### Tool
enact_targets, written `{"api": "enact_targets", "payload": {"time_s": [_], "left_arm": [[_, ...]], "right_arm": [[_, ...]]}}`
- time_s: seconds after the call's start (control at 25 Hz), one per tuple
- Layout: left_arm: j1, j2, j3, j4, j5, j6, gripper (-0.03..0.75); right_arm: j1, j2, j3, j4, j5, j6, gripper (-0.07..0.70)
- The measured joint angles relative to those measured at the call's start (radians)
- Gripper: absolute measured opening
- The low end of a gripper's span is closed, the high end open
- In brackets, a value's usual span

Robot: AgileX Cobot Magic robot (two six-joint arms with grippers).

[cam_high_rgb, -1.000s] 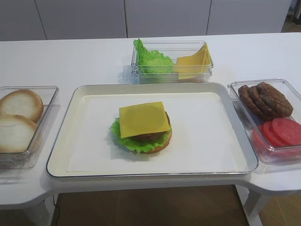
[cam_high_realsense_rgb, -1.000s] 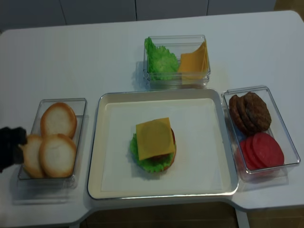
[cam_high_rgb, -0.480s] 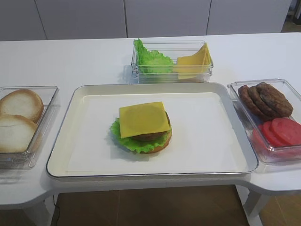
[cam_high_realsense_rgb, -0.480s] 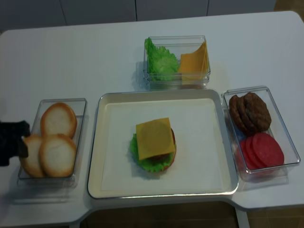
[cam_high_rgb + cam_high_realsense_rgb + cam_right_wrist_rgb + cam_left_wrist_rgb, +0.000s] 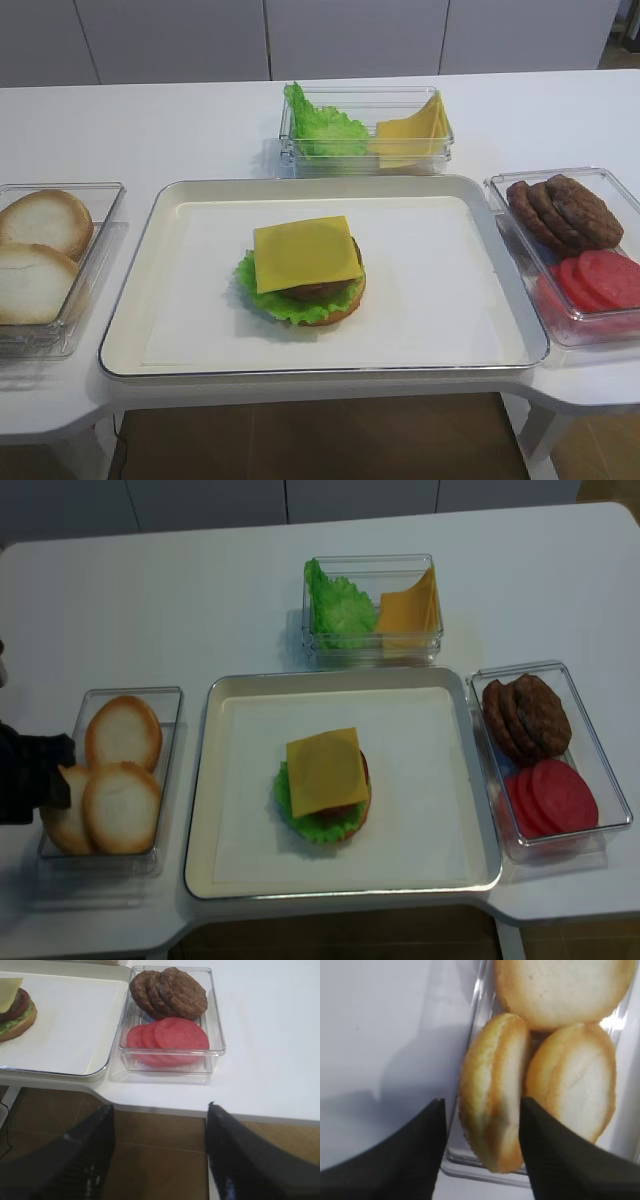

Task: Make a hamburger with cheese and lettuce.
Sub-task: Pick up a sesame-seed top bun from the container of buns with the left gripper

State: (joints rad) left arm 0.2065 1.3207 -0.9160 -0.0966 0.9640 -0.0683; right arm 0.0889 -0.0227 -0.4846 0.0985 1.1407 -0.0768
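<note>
While hamburger point(image 5: 323, 785) sits on tray point(image 5: 450, 780), left fingers point(image 5: 415, 1155) straddle distant bun point(image 5: 492, 1105).

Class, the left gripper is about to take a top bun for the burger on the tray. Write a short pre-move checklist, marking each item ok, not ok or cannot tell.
1. Cheese lies on top of the hamburger: ok.
2. Lettuce shows under the patty: ok.
3. Left gripper open, straddling the tilted bun half: ok.
4. Left gripper clear of the bun container wall: cannot tell.
5. Right gripper open, off the tray: ok.
</note>
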Motion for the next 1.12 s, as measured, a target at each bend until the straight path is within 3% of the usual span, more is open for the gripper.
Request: {"api": "enact_targets", "payload": {"time_s": [0.32,1.12], "left_arm": [[0.0,0.031,0.0,-0.003,-0.019,0.001,0.349],[-0.017,0.059,-0.001,0.025,-0.024,0.008,0.231]], "right_arm": [[0.0,0.0,0.0,0.0,0.0,0.0,0.445],[0.0,0.0,0.0,0.0,0.0,0.0,0.445]]}}
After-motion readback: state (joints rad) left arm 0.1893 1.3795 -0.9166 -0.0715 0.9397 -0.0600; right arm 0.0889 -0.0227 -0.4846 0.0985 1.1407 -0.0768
